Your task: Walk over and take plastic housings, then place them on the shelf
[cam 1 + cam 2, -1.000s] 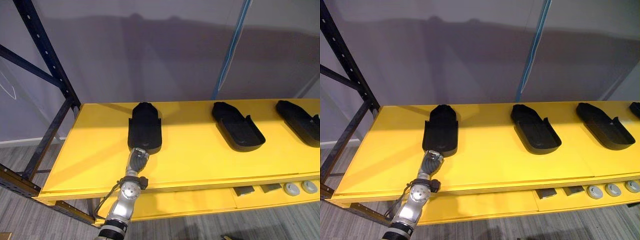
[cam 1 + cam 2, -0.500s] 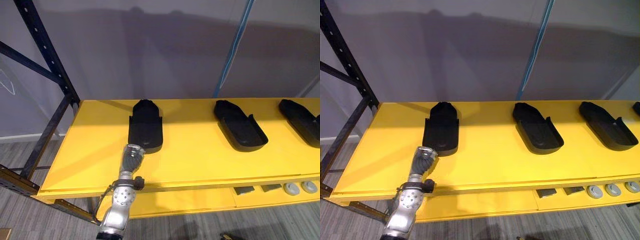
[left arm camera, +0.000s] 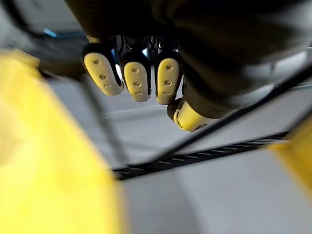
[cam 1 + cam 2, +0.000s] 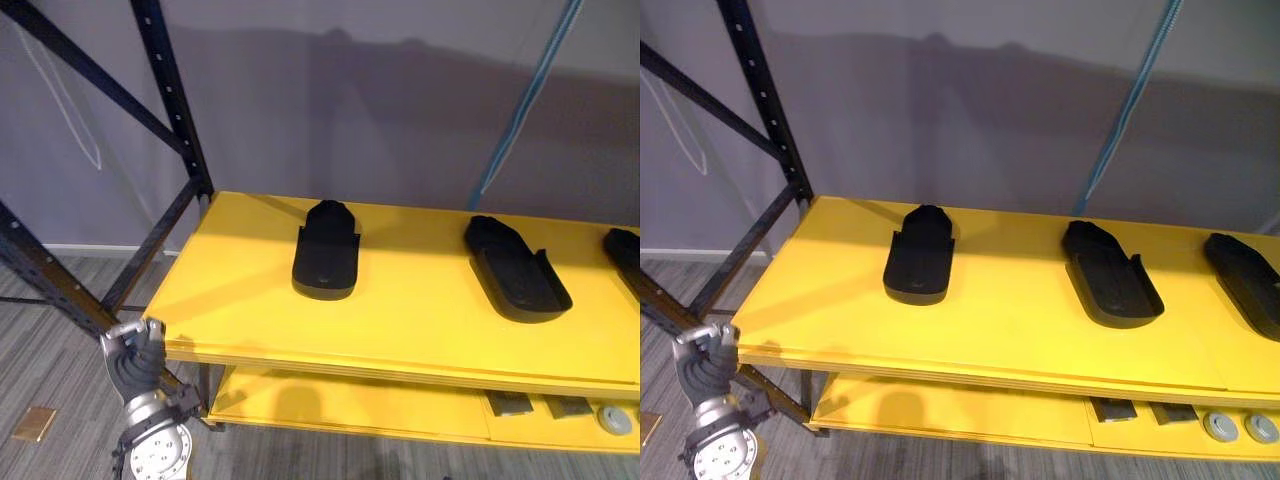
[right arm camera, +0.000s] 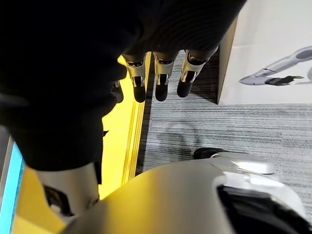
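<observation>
Three plastic housings (image 4: pixel 920 256) are sitting spaced along the yellow shelf (image 4: pixel 830 300), with two grey blocks (image 4: pixel 1110 410) and two discs (image 4: pixel 1218 425) lying on the tier below. Left hand (image 4: pixel 135 360) is hanging off the shelf's corner, fingers clenched on nothing. Right hand (image 5: pixel 162 78) is dangling with its fingers released. Probably going for more, so it's worth keeping clear of the rack post (image 4: pixel 172 100).

Head stereo pair looking down on shelf (image 4: pixel 420 322), wrist cameras close behind fingers (image 3: pixel 138 80)

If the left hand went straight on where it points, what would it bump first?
The left hand would probably meet the yellow shelf's front left corner, or the dark rack frame beside it; depth is unclear.
</observation>
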Controlling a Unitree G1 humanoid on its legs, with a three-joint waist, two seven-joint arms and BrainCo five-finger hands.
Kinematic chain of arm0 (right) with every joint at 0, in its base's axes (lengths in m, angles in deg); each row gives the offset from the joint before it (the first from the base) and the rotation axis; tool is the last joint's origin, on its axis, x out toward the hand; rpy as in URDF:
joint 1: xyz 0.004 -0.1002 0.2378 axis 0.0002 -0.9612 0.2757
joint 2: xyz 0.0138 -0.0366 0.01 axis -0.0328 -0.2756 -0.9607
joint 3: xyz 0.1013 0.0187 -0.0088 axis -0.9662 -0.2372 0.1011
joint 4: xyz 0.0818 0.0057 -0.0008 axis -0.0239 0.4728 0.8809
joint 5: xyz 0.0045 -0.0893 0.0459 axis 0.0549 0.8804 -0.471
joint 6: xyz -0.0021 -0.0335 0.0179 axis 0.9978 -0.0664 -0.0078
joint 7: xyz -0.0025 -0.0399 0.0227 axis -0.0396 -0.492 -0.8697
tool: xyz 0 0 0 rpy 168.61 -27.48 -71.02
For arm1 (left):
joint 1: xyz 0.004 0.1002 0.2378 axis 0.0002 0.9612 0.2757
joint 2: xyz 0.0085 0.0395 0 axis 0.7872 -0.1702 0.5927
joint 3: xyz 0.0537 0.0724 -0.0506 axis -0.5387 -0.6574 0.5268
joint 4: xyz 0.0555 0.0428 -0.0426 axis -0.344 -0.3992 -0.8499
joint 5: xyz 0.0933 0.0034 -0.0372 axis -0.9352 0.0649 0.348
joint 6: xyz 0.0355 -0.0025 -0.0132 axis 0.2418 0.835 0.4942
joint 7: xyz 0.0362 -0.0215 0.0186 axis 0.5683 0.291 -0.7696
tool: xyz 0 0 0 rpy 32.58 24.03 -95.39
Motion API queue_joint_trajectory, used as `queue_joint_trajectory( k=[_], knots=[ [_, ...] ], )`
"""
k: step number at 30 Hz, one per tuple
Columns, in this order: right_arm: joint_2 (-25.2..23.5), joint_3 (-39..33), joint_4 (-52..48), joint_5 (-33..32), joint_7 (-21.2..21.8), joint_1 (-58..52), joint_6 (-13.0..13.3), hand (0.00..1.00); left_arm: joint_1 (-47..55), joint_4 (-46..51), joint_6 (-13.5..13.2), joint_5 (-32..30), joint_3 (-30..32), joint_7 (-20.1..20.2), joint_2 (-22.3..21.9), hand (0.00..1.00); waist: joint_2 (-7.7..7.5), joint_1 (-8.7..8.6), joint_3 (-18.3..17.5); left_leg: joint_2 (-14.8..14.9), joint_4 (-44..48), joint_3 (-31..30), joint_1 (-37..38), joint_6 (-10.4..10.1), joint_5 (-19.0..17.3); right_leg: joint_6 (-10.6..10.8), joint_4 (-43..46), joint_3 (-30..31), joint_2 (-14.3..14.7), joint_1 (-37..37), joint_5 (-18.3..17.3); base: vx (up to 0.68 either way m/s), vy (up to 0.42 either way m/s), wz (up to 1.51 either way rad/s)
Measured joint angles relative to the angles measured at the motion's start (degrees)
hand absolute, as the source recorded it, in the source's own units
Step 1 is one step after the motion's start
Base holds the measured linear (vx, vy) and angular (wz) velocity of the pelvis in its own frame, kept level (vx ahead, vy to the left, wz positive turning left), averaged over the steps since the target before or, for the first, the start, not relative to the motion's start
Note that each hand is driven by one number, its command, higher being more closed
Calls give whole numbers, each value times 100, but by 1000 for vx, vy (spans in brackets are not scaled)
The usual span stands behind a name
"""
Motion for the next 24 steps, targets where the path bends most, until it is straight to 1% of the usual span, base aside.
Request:
queue_joint_trajectory(
  k=[1,3,4,6,7,11,14,17,22,24],
  knots=[
    [6,79,-59,65,2,-15,-25,0,22,-472,116,137,181,85,-96,0,-22,-1,-16,0,0,1,-1,-3,-3,1,1,-19,-5,4,0,-22,12,3],
    [-16,117,-193,105,15,-20,-67,0,25,-1007,253,373,351,150,-221,0,-62,-2,-41,0,0,2,0,-4,-3,1,0,-34,-10,8,0,-8,12,3],
    [-49,145,-256,106,20,-23,-94,0,18,-1618,334,643,410,164,-244,0,-84,2,-48,-8,2,-4,20,8,46,6,-2,-48,-21,34,-4,0,0,0],
    [-66,179,-299,106,21,-39,-165,0,-7,-2242,448,767,417,195,-243,0,-119,15,-66,-28,2,-8,87,7,50,26,-4,-59,-42,92,-19,5,22,3],
    [-89,178,-426,107,19,-68,-186,0,-12,-2802,531,843,399,272,-242,0,-131,18,-76,-54,1,-7,125,6,47,34,-5,-69,-67,115,-35,0,0,0],
    [-129,169,-602,106,-8,-27,-186,0,-122,-3962,660,855,377,505,-210,0,-118,17,-77,-71,-1,4,174,5,42,40,7,-69,-83,132,-57,-17,7,0],
    [-174,64,-633,103,-48,-13,-185,0,-203,-4468,659,844,338,607,-190,0,-97,19,-73,-80,-2,2,171,-3,34,30,2,-69,-87,122,-76,-12,3,0],
    [-171,1,-601,102,-55,-1,-184,0,-317,-4736,640,792,329,742,-134,0,-62,17,-75,-84,-3,2,164,-6,26,30,-5,-65,-89,115,-76,0,0,0],
    [-147,-257,-346,101,-94,121,-183,0,-603,-5291,614,626,86,970,93,0,85,-41,-83,-86,-3,-3,142,-6,25,45,-13,-60,-86,102,-67,0,0,0],
    [-152,-355,-318,101,-101,131,-183,0,-696,-5432,609,616,-33,993,158,0,128,-47,-80,-86,-3,-3,136,-8,23,43,-24,-58,-83,100,-68,0,0,0]
  ],
)
